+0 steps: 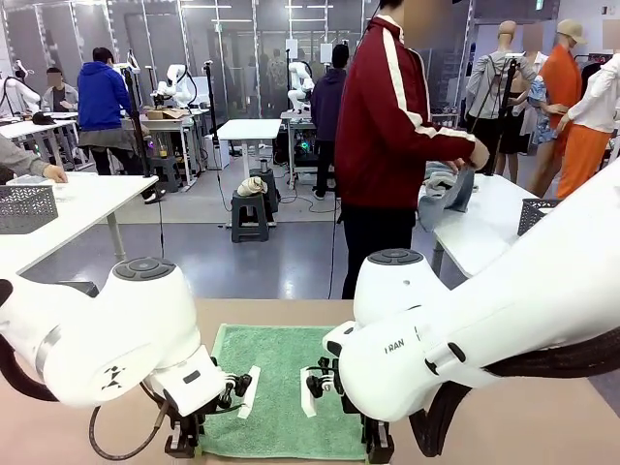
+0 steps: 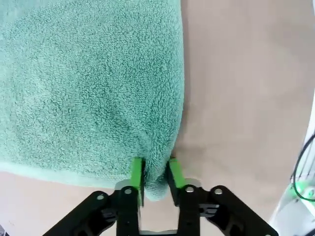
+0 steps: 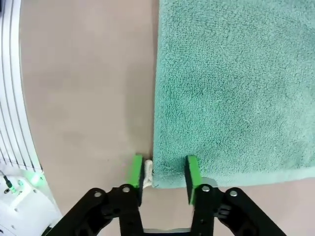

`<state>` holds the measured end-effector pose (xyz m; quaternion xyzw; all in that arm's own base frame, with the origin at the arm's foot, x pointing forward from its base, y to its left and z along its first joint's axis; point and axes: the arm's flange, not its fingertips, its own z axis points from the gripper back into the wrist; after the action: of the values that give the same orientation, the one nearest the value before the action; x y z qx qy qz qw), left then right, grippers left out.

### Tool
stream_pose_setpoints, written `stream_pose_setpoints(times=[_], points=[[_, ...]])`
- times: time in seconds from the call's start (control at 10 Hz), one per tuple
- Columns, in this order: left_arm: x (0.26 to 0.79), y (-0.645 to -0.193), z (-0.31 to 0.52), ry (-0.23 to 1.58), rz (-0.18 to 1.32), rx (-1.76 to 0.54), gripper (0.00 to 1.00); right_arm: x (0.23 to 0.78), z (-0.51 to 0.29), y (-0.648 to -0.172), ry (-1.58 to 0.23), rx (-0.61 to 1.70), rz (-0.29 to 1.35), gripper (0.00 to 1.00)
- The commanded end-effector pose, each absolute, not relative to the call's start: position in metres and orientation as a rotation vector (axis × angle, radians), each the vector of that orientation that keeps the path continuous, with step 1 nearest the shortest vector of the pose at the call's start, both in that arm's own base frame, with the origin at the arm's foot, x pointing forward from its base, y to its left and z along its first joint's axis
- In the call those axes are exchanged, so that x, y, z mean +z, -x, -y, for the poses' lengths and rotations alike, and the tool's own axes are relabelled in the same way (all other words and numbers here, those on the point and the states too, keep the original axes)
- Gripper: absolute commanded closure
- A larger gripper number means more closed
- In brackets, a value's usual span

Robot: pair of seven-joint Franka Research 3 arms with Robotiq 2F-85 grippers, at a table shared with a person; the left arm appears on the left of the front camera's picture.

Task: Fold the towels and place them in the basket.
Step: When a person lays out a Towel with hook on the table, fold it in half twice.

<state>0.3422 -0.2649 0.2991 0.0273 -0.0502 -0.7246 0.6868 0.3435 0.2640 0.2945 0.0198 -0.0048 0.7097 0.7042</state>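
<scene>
A sea-green towel (image 1: 281, 383) lies flat on the tan table (image 1: 542, 426) between my two arms. My left gripper (image 1: 184, 448) is down at the towel's near left corner. In the left wrist view it (image 2: 155, 173) is shut on that corner, with the terry (image 2: 93, 88) bunched between the green pads. My right gripper (image 1: 378, 448) is at the near right corner. In the right wrist view its (image 3: 164, 172) jaws stand apart astride the corner, and the towel (image 3: 236, 88) lies flat there. A dark grey mesh basket (image 1: 538, 215) stands on the white table at the right.
A person in a red jacket (image 1: 392, 116) stands beyond the table's far edge, turned to the right-hand white table and handling a grey-blue cloth (image 1: 450, 194). Another grey mesh basket (image 1: 24, 208) sits on the white table at the left. Bare tabletop flanks the towel.
</scene>
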Motion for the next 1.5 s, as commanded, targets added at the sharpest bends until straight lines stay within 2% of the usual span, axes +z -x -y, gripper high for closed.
stream_pose_setpoints(times=[0.0, 0.1, 0.2, 0.7, 0.9, 1.1, 1.4], points=[[0.302, -0.340, 0.257, -0.050, 0.096, -1.648, 0.91, 0.295, -0.265, -0.342, -0.021, 1.573, 0.018, 0.80], [0.306, -0.341, 0.255, -0.042, 0.090, -1.650, 0.99, 0.297, -0.264, -0.342, -0.024, 1.572, 0.017, 0.87], [0.308, -0.341, 0.254, -0.026, 0.079, -1.654, 1.00, 0.299, -0.264, -0.341, -0.028, 1.570, 0.015, 1.00], [0.319, -0.342, 0.251, -0.031, 0.055, -1.672, 1.00, 0.311, -0.267, -0.333, -0.036, 1.563, 0.000, 1.00], [0.331, -0.340, 0.253, -0.063, 0.106, -1.690, 1.00, 0.326, -0.270, -0.329, -0.006, 1.578, 0.037, 1.00], [0.364, -0.349, 0.255, -0.148, 0.110, -1.676, 1.00, 0.353, -0.271, -0.339, 0.030, 1.573, 0.038, 1.00], [0.398, -0.383, 0.247, -0.195, 0.096, -1.641, 1.00, 0.387, -0.267, -0.378, 0.061, 1.573, 0.056, 1.00]])
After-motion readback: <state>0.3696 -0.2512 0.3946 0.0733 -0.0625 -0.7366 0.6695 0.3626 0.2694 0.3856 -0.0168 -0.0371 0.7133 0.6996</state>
